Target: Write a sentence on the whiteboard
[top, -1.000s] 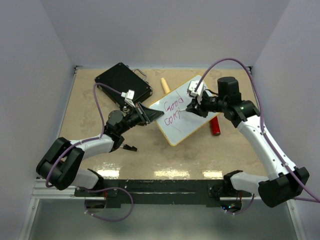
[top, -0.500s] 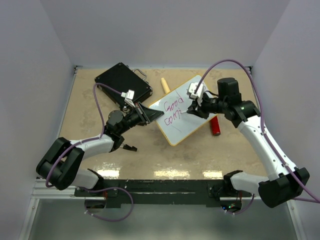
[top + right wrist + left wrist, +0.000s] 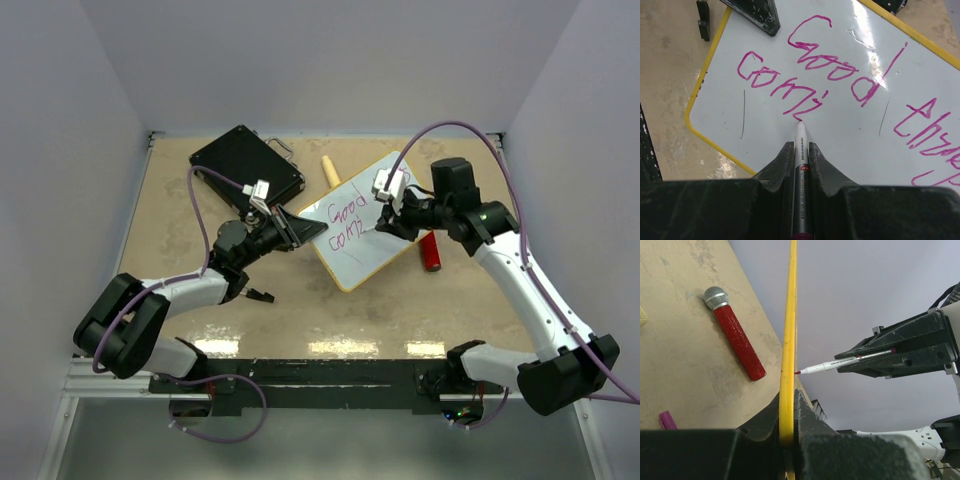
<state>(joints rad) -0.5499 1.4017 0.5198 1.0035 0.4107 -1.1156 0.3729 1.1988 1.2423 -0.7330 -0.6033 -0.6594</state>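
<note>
The tan table (image 3: pixel 250 345) carries a black case (image 3: pixel 245 165) at the far left and, just right of centre, the yellow-framed whiteboard (image 3: pixel 365 255) is held up above it at an angle between the two arms. The left gripper (image 3: pixel 787 430) is pinched onto the board's yellow edge by its far-left corner and has not shifted over the last second; it is holding the board up. The right gripper (image 3: pixel 800 150) is pressed together on a slim marker (image 3: pixel 800 137), which points down at the board from the right. It has edged slightly along the second line since a second ago. A red glitter microphone (image 3: pixel 737 342) lies on the table just past the board's right edge, touching nothing. The sentence (image 3: pixel 825 75) is in magenta: "Good" on top, with more letters to its right that run out of the right wrist view. Below it, what read as "com" a second ago now has a further stroke and dot, and the marker's tip appears to rest at the end of that stroke. So the writing is under way and the second line looks unfinished. A small magenta piece (image 3: pixel 667 420), possibly the cap, lies near the board.
</note>
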